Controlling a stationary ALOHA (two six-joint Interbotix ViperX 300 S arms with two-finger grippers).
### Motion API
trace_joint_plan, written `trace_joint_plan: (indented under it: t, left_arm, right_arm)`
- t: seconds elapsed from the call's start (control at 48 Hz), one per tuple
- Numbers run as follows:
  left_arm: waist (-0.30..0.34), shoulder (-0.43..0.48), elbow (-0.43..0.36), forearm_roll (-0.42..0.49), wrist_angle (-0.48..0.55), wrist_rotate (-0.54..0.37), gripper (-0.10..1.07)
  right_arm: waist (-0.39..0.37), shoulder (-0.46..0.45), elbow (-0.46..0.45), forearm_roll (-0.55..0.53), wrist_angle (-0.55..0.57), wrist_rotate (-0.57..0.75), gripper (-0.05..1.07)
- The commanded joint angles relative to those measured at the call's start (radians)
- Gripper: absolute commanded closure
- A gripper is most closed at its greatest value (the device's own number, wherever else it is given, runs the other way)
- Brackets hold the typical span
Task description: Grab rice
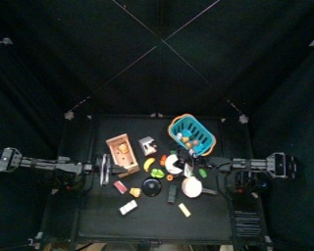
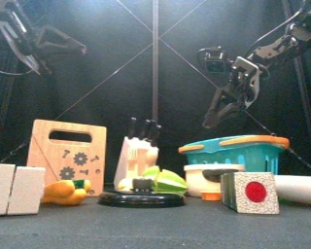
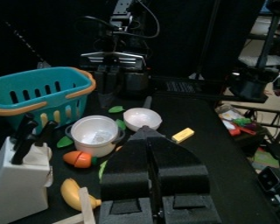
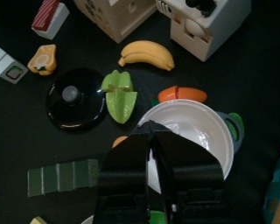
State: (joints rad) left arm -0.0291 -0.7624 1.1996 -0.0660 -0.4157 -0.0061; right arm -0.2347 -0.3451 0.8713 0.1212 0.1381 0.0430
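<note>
A small round white frying pan is on the table; it also shows in the top view [image 1: 194,184] and low at the right of the front view [image 2: 298,188]. A slightly larger white dish [image 3: 94,133] with a darker rim [image 2: 210,179] sits between it and the teal basket [image 1: 188,127]. My right gripper [image 1: 202,170] hangs shut and holding nothing, high above the dish [image 4: 195,131], beside and above the pan. The right wrist view barely shows the pan. My left gripper [image 3: 149,133] is shut and raised at the table's left.
On the left half of the table are a wooden box [image 1: 121,152], a white knife block [image 2: 139,160], a black lid [image 4: 74,98], a green leaf [image 4: 119,94], a banana [image 4: 146,54] and an orange piece [image 4: 184,93]. A box with a red dot [image 2: 253,192] stands at the front right.
</note>
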Motion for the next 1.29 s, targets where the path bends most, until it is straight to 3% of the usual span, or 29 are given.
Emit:
trace_joint_plan:
  t: [0.0, 0.292, 0.5, 0.708, 1.062, 1.271]
  left_arm:
    - [-0.005, 0.002, -0.011, -0.002, -0.02, 0.0, 0.78]
    - [-0.009, 0.002, -0.008, -0.002, -0.028, 0.002, 0.78]
    - [-0.011, 0.002, -0.003, -0.003, -0.028, 0.0, 0.78]
    - [-0.009, 0.002, 0.003, -0.002, -0.028, 0.002, 0.78]
    - [-0.009, 0.002, 0.008, -0.002, -0.028, 0.002, 0.78]
    - [-0.009, 0.002, 0.009, -0.002, -0.028, 0.002, 0.78]
  right_arm:
    - [-0.014, 0.0, -0.017, 0.0, -0.003, -0.002, 0.9]
    - [-0.046, 0.08, -0.028, -0.006, 0.025, -0.003, 0.52]
    - [-0.064, 0.137, -0.063, -0.038, 0.074, -0.003, 0.32]
    - [-0.063, 0.186, -0.107, -0.072, 0.16, -0.005, 0.24]
    - [-0.06, 0.258, -0.161, -0.141, 0.239, -0.005, 0.21]
    - [-0.057, 0.304, -0.176, -0.144, 0.261, -0.008, 0.11]
